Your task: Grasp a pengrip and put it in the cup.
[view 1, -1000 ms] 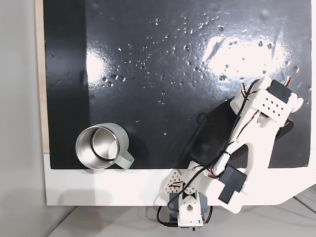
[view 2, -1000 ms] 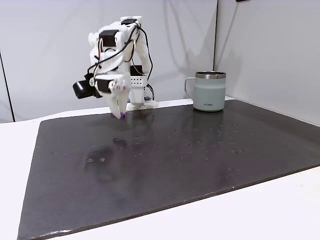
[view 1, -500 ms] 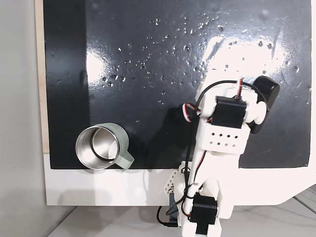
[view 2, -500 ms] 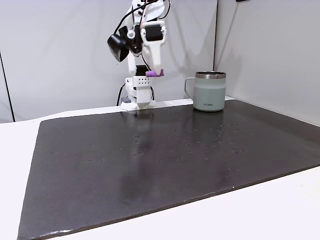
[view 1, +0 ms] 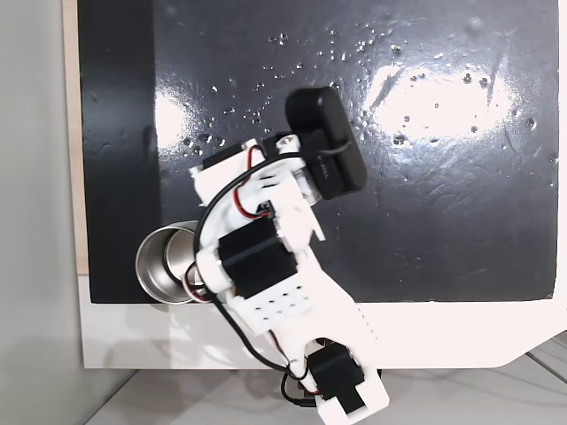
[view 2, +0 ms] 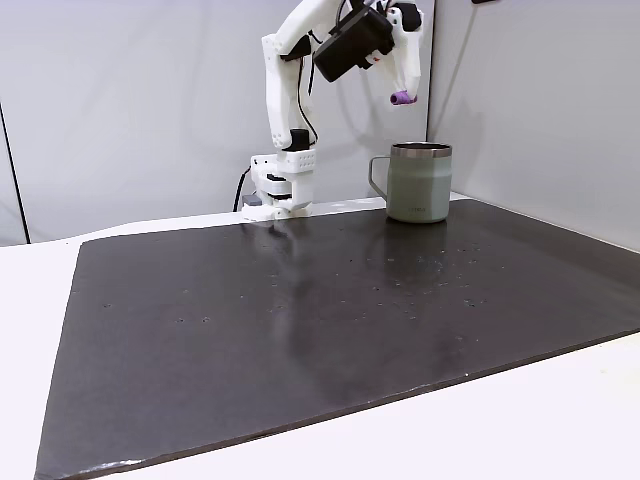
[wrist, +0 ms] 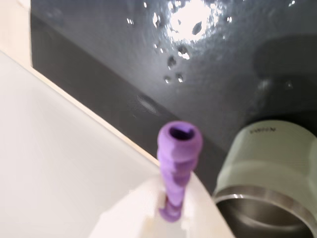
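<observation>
- Top-down fixed view: the white arm (view 1: 275,292) reaches from the bottom edge up and to the left over the black mat (view 1: 425,221) on the table (view 1: 159,341). Its black wrist camera (view 1: 326,155) sits at the upper end. The cup (view 1: 164,261) lies at the arm's left side, its right part hidden under the arm, its steel inside partly showing. The claw tips themselves are hidden beneath the arm here.
- Side fixed view: the claw (view 2: 402,95) hangs high in the air, pointing down, clamped on the pengrip (view 2: 401,98), a small purple piece at its tip. The cup (view 2: 418,182) stands on the mat (view 2: 330,320) below the claw and a little to its right, well apart from it, handle turned left.
- Wrist view: the purple pengrip (wrist: 177,166) stands out from the white claw (wrist: 168,210), its hollow end facing the camera. The cup (wrist: 270,183) is just to the right of the claw, lower down, its steel rim and pale outer wall in sight. Glare spots dot the mat (wrist: 198,64) beyond.
</observation>
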Motion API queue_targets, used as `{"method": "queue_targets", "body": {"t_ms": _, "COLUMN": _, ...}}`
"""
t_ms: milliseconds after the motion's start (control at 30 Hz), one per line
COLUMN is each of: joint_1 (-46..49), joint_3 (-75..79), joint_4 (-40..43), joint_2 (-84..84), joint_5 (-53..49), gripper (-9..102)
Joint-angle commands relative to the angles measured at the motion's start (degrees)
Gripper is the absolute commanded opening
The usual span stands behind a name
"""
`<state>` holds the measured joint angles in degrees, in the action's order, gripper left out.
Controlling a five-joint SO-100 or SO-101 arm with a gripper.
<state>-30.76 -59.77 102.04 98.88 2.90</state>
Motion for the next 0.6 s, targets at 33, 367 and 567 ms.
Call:
{"method": "queue_targets", "body": {"t_ms": 33, "joint_1": -9.32, "joint_3": 2.81, "joint_4": 0.97, "joint_2": -0.7, "joint_5": -1.58, "gripper": 0}}
{"method": "queue_targets", "body": {"t_ms": 367, "joint_1": -20.92, "joint_3": -2.64, "joint_4": 2.2, "joint_2": -1.76, "joint_5": -3.96, "gripper": 0}}
{"method": "queue_targets", "body": {"t_ms": 567, "joint_1": -26.37, "joint_3": -3.43, "joint_4": 2.2, "joint_2": -3.08, "joint_5": -5.45, "gripper": 0}}
